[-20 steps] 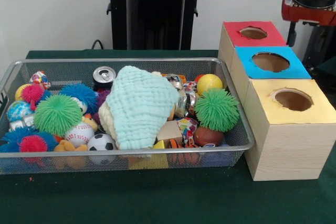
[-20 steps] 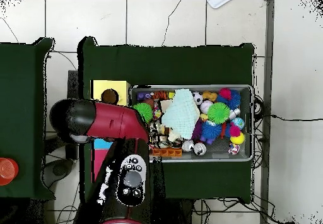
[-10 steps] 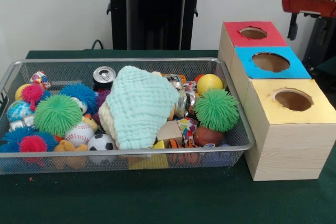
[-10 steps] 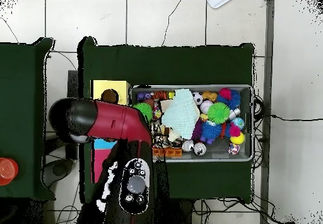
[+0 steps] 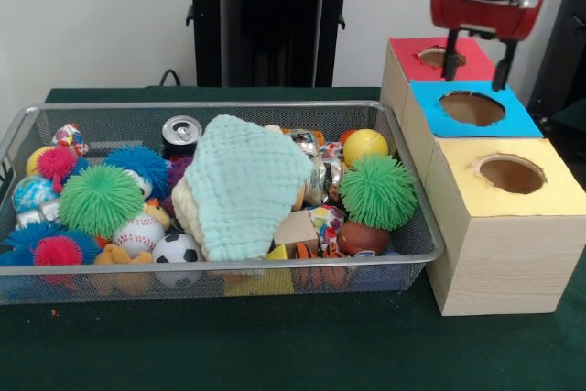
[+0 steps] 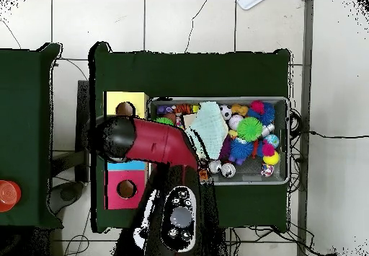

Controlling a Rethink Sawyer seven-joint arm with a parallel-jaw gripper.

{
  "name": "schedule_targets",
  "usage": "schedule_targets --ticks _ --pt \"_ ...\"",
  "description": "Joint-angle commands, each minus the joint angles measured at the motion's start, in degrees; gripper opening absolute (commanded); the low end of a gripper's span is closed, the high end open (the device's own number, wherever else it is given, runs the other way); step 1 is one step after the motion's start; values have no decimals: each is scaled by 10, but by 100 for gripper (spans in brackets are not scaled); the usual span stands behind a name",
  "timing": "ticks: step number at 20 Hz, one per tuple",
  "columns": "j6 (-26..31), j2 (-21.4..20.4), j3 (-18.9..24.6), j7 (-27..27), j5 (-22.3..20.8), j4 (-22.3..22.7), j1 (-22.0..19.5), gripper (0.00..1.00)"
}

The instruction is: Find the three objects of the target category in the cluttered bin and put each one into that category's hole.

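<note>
Hand (image 5: 476, 63) hangs empty, fingers apart, above the red-and-blue end of the box row (image 5: 485, 171); wire bin (image 5: 37, 125) beside the boxes looks full, nothing in transit, so sorting seems barely begun or between picks.

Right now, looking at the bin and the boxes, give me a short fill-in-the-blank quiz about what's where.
1. The gripper hangs over the boxes with its fingers ____ and nothing between them.
2. The box nearest the camera in the front view has a ____ top.
3. A pale green ____ lies draped over the middle of the wire bin.
4. The soccer ball sits just in front of the ____.

Missing words: open; yellow; cloth; baseball
</note>
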Motion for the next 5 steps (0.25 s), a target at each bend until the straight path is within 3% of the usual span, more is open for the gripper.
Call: schedule_targets --ticks 1,5 --pt "-84 -16 2 -27 -75 79 -79 100" --pt "-85 -34 17 -45 -100 90 -119 100"
